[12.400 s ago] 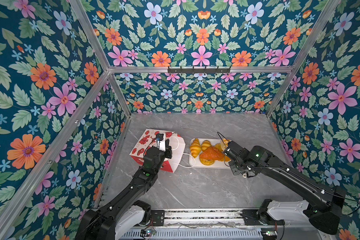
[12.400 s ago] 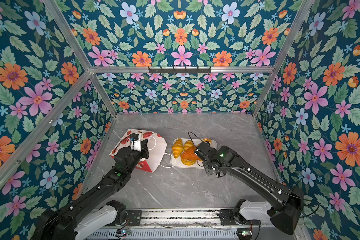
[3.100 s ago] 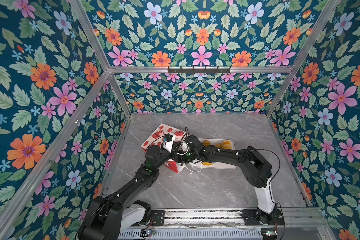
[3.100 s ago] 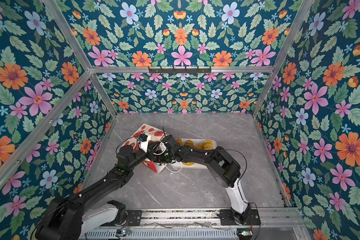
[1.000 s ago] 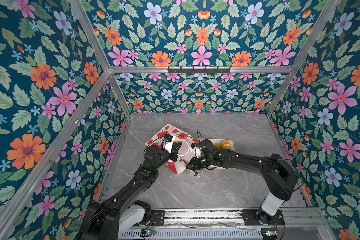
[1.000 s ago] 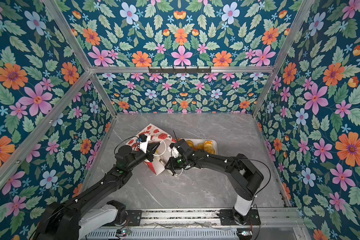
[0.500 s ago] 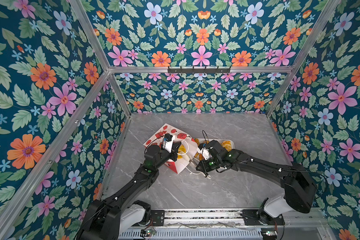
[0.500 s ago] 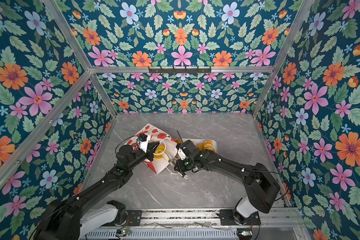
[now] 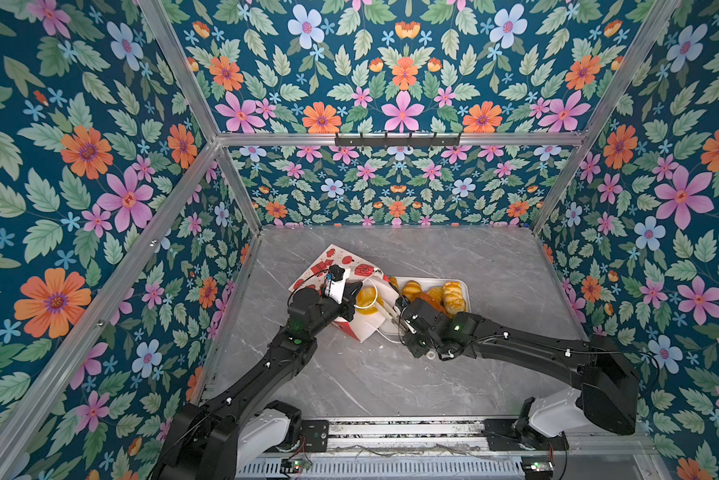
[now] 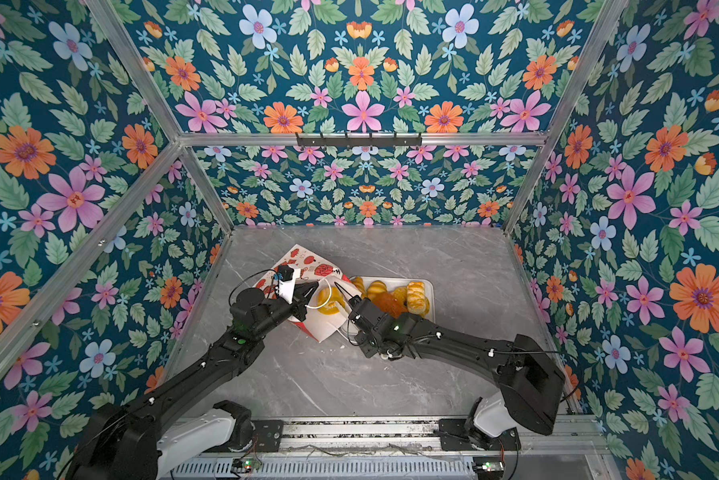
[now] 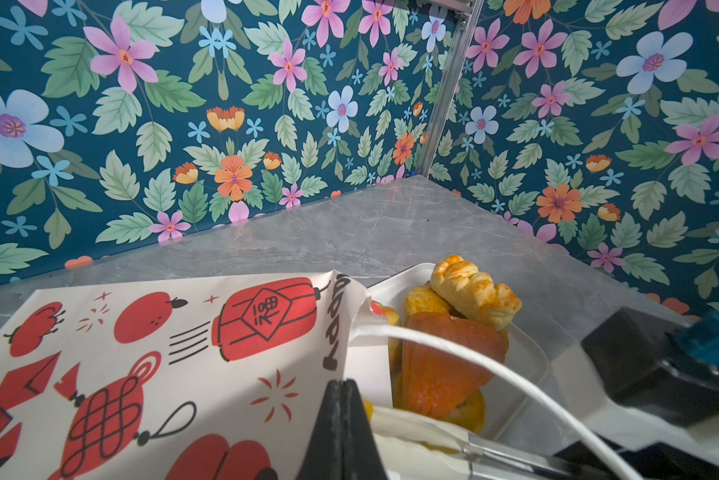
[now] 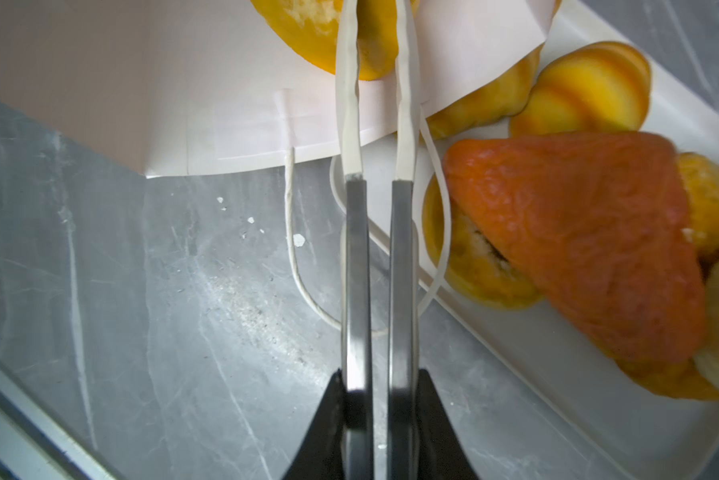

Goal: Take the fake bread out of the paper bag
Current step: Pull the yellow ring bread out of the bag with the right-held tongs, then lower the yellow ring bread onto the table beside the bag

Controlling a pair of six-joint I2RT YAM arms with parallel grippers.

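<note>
Left pincer (image 9: 353, 291) is clamped on the mouth edge of the paper bag (image 9: 341, 266); the right pincer (image 12: 376, 25) is closed on a pair of tongs, their tips at the yellow bread (image 9: 366, 298) inside.

On my feed the bag lies on its side on the grey table (image 9: 370, 374), with its lip overlapping the end of the white tray (image 12: 557, 374). One yellow piece sits just inside the mouth. The tips of the tongs in my right fingers (image 12: 351, 104) lie over it, drawn together with a thin slit between them. I cannot tell whether they pinch it. More bread is piled on the tray, an orange bun (image 12: 578, 241) on top and a braided loaf (image 11: 474, 291) beside it. A white cord handle (image 12: 290, 216) trails on the table.
</note>
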